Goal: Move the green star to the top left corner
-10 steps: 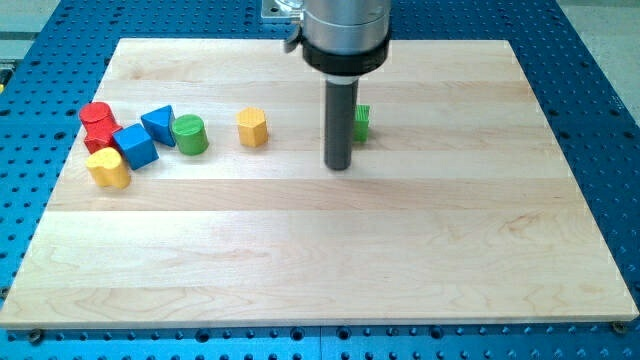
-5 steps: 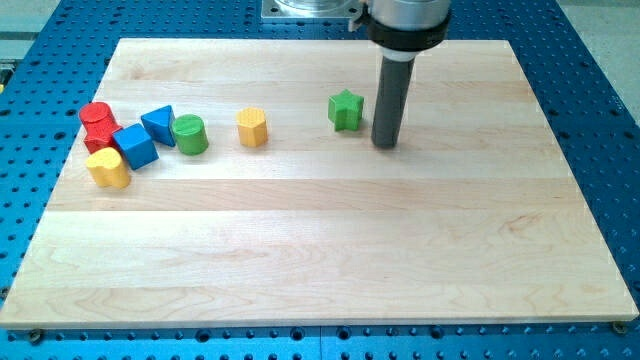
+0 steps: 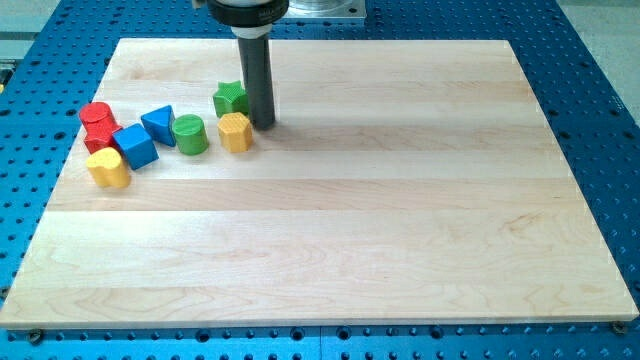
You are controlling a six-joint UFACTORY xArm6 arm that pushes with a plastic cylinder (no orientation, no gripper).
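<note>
The green star (image 3: 229, 98) lies in the upper left part of the wooden board (image 3: 330, 250), just above a yellow hexagon block (image 3: 235, 131). My tip (image 3: 262, 125) stands on the board right against the star's right side and close to the hexagon's upper right. The dark rod rises from there to the view's top.
A green cylinder (image 3: 189, 134) sits left of the hexagon. Further left lie a blue triangular block (image 3: 158, 124), a blue cube (image 3: 135, 146), a red cylinder (image 3: 97, 116), a red block (image 3: 101, 137) and a yellow block (image 3: 108, 168). The board's top left corner (image 3: 125, 45) is beyond them.
My tip swung round to the star's right side and swept left, pushing the star about 115 pixels left. The yellow hexagon was nudged slightly left and down.
</note>
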